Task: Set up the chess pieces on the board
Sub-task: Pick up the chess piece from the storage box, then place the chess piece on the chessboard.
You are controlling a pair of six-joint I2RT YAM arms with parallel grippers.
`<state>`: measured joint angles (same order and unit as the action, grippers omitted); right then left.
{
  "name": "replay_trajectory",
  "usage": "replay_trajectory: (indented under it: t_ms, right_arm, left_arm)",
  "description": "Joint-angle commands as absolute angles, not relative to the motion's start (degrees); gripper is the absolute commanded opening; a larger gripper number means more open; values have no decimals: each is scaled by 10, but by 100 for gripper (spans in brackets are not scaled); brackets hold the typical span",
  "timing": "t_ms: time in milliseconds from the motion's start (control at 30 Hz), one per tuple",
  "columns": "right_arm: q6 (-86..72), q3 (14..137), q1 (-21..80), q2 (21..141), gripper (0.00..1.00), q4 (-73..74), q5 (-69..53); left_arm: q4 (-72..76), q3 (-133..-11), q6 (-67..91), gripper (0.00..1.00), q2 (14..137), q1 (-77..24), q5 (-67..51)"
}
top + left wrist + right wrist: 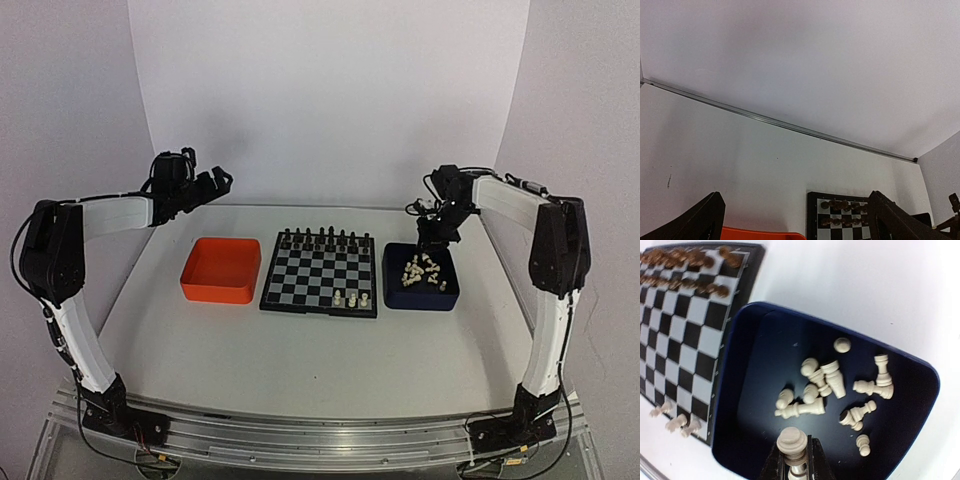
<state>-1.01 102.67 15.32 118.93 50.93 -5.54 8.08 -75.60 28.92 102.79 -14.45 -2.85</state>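
The right hand (795, 462) pinches a white piece (792, 441) above the blue tray (755, 370); the left hand (795, 212) gapes wide.

Cream chess pieces (834, 381) toppled, board (315, 278) flat

Board (320, 273) between left tray (221, 268) and right tray (421, 299), chess pieces (421, 270) in right tray

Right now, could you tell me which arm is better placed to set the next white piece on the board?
Right. The right gripper is shut on a white piece above the blue tray, beside the board. The left gripper is open, empty, and off past the orange tray.
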Motion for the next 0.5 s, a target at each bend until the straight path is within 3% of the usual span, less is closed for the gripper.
replay_trajectory:
  t_ms: [0,267,467]
  right_arm:
    - [147,946,205,1085,0,390,-131]
    - [248,904,290,1034,0,285,-230]
    - [272,897,324,1032,0,237,-265]
  left_arm:
    - [106,-794,312,100,1006,-151,-219]
    - [124,-845,349,100,1051,-221,-478]
    - [37,-893,320,97,1080,-279,-534]
